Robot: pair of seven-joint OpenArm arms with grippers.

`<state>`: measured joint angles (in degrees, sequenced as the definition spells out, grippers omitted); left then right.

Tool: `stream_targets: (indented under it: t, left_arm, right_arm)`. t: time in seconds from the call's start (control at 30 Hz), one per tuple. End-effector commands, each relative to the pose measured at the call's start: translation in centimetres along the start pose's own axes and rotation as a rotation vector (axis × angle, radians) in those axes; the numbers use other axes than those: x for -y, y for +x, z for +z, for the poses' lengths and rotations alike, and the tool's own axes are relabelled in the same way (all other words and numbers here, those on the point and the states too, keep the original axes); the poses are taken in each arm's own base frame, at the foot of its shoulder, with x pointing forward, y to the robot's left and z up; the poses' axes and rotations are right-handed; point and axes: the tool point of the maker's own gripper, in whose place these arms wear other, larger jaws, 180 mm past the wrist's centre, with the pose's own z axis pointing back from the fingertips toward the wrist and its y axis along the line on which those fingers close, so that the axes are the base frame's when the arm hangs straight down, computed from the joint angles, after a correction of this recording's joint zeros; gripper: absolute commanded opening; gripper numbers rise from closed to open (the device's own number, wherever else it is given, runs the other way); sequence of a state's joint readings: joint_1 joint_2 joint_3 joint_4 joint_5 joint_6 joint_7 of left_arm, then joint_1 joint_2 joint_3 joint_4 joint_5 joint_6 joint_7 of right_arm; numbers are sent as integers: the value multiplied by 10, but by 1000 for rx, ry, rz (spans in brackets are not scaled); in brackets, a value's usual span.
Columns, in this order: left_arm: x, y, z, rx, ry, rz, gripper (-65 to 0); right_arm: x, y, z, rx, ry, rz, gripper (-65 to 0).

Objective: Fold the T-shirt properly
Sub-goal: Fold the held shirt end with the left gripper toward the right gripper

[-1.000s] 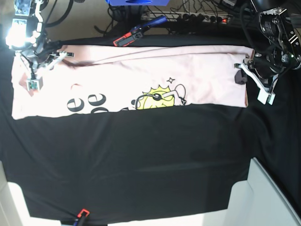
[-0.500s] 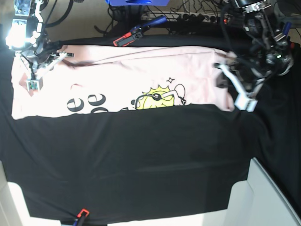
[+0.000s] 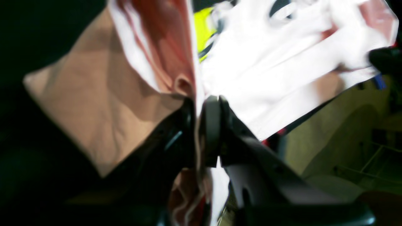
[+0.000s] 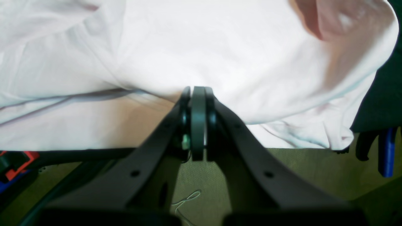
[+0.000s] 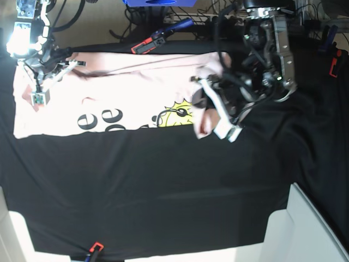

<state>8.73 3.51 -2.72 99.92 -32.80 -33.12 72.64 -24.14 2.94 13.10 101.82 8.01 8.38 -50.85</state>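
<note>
The T-shirt (image 5: pixel 114 90), soft, light and limp, lies along the table's (image 5: pixel 163 191) far edge, one end pinched by the left tool (image 5: pixel 210 112) and lifted over the print, the other pinched by the right tool (image 4: pixel 194 94), and looks best gripped at hems or corners.

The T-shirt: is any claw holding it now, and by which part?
Both do. The left claw pinches the pink T-shirt at its lifted side edge, folded over the print. The right claw is shut on the opposite end's edge.
</note>
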Motion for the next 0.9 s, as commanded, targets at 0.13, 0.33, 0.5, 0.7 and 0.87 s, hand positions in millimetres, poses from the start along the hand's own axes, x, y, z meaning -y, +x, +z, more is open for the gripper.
stream_targets:
  t: [0.13, 0.33, 0.5, 0.7, 0.87]
  left_arm:
    - [40, 27, -21, 46, -110, -38, -650]
    - [48, 18, -38, -5, -155, -23, -650]
    - [47, 8, -46, -44, -168, -6, -650]
    - [45, 15, -48, -40, -165, -16, -650]
    - [51, 15, -49, -45, -180, -38, -650]
  right_arm:
    - [2, 11, 4, 40, -3, 4, -650]
    - [2, 11, 4, 40, -3, 4, -650]
    - [2, 11, 4, 40, -3, 4, -650]
    - [2, 13, 4, 43, -3, 4, -650]
    - [2, 13, 4, 43, -3, 4, -650]
